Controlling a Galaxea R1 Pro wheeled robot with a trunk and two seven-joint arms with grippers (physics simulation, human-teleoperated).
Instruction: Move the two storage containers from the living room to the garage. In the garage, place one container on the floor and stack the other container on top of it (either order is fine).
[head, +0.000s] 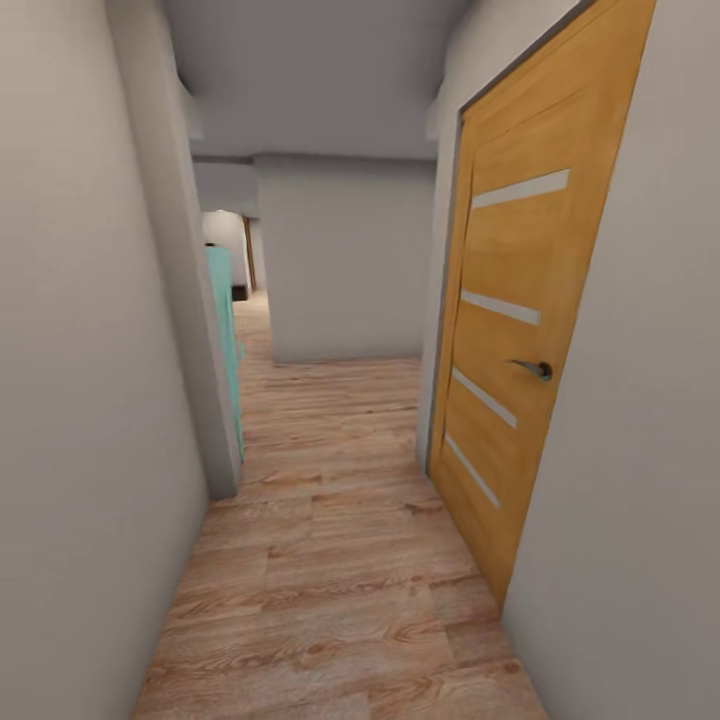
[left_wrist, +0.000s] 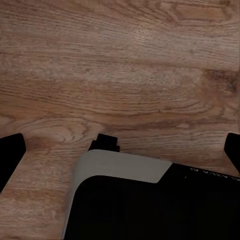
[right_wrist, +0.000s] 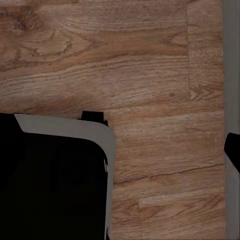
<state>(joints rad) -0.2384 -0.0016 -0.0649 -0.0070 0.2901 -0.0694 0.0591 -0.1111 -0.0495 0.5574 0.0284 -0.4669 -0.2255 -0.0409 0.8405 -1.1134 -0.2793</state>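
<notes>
The two storage containers are out of view, and so are the living room and the garage. I am in a narrow hallway with a light wood-plank floor (head: 340, 560). In the left wrist view my left gripper (left_wrist: 120, 152) hangs open over the planks, its dark fingertips (left_wrist: 11, 152) far apart and nothing between them. In the right wrist view my right gripper (right_wrist: 120, 150) also looks open, with one fingertip (right_wrist: 233, 148) at the frame's edge and nothing held.
A slatted light-wood door (head: 510, 340) with a metal handle (head: 540, 370) stands shut on the right. White walls (head: 80, 400) close in on both sides. A teal panel (head: 226, 330) sits behind the left wall corner. The corridor runs ahead to a white wall (head: 340, 260). My base (left_wrist: 150, 205) is below both wrists.
</notes>
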